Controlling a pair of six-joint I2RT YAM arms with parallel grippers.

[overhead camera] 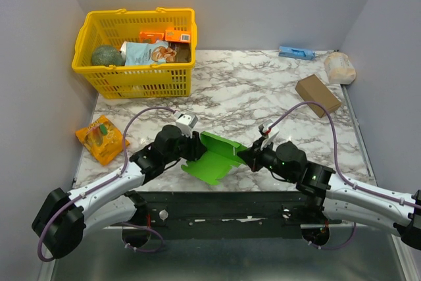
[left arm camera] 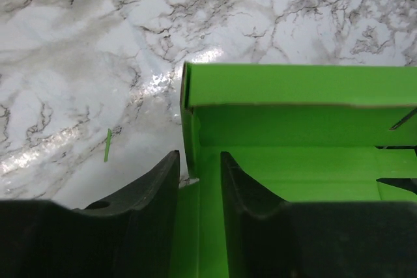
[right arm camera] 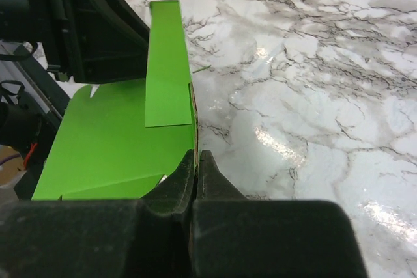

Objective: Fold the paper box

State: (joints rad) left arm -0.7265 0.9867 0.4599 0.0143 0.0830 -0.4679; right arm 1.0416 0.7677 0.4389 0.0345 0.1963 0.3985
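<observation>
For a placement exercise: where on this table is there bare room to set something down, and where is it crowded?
Bare marble mid-table, bordered by the yellow basket, brown box and paper box. Crowded: the near edge, where the left pincer and right pincer meet it.

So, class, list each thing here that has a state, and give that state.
paper box: part folded, walls raised, top open.
left gripper: open, fingers astride one wall.
right gripper: shut on another wall.
yellow basket: holding groceries.
brown cardboard box: closed, lying flat.
</observation>
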